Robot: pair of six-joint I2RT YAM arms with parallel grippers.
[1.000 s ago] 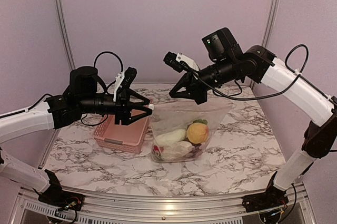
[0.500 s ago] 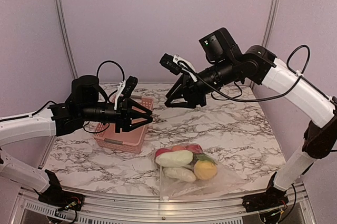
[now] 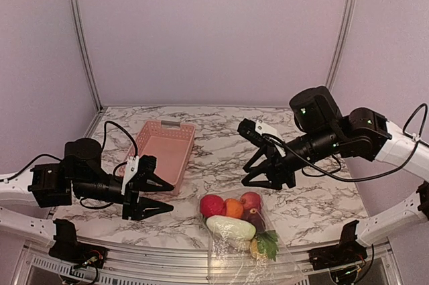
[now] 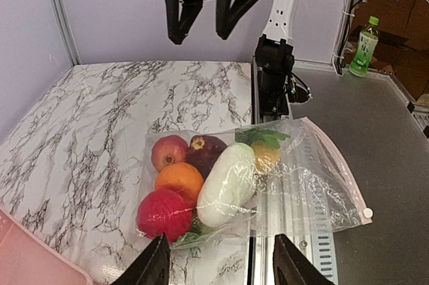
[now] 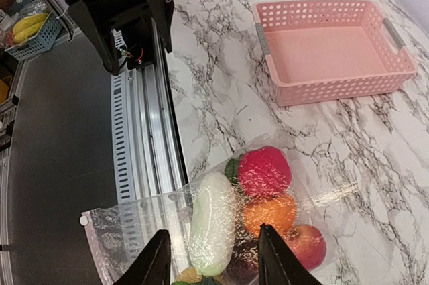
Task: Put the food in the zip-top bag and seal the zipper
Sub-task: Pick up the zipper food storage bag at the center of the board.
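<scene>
Sealing looks next: left gripper (image 3: 164, 199) and right gripper (image 3: 253, 172) hang empty, fingers apart; bag (image 3: 234, 265) of food (image 3: 231, 226) lies at 6 o'clock, so pinch zipper (image 4: 343, 171) flat, slide along.

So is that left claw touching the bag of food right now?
Apart. The top view shows the left gripper, jaws open, short of the zip-top bag, with a strip of marble tabletop between its fingertips and the bag's edge.

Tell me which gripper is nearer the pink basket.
Left. The left gripper hovers just off the pink basket's near edge, by its corner. The right gripper hangs well away to the basket's right.
</scene>
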